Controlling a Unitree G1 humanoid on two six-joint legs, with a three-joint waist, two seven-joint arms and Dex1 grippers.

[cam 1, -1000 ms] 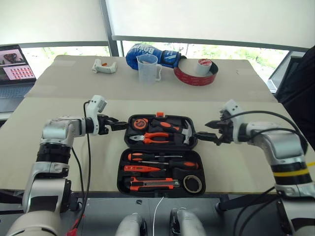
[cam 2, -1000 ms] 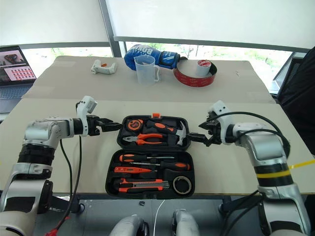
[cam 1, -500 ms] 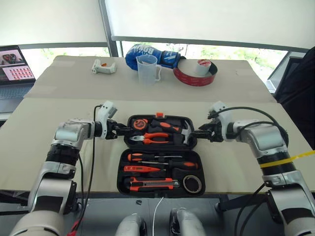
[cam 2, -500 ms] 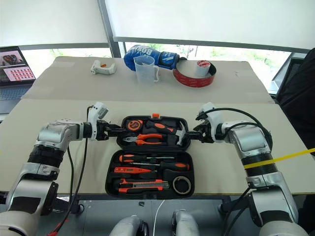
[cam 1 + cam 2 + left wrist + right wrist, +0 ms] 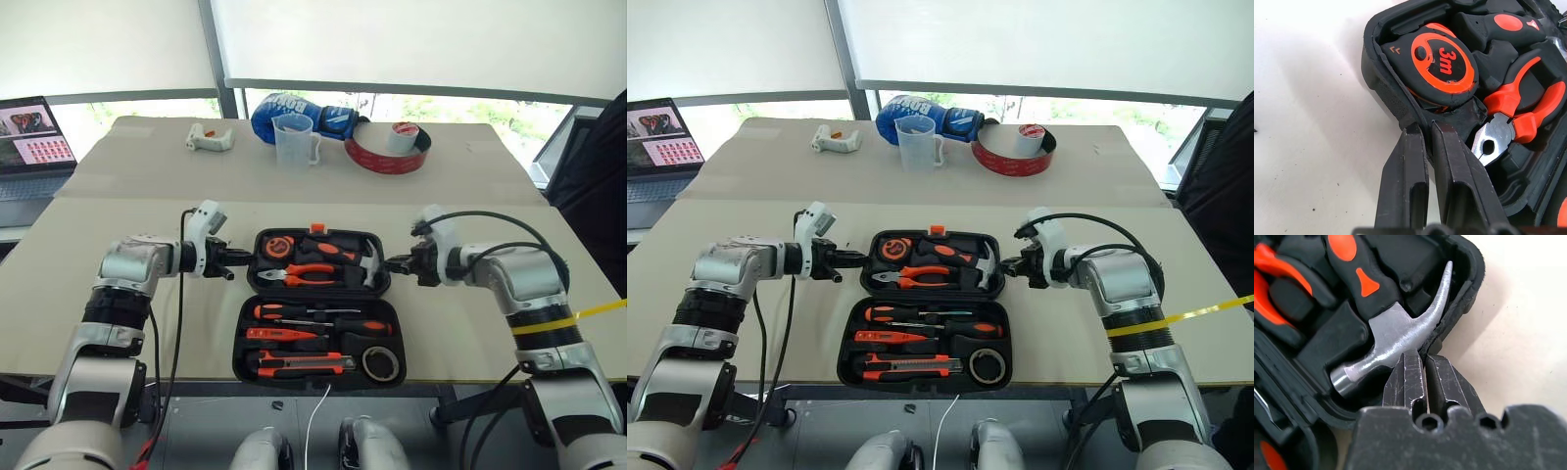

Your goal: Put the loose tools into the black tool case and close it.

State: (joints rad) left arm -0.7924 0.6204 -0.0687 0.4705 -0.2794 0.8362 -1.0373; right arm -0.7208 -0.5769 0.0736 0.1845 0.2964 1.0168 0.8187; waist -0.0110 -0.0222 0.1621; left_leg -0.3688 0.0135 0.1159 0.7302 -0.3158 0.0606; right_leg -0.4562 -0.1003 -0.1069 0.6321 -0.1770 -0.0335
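Both hands closed in, now clenched on black tool case (image 5: pixel 315 304) rim; beige table (image 5: pixel 441 181), laptop (image 5: pixel 29 132).

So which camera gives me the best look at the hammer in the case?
The right wrist view: the hammer is close up, its claw curving along the case rim just past the right gripper, whose fingers pinch that rim. In the two eye views it is small, at the far half's right end.
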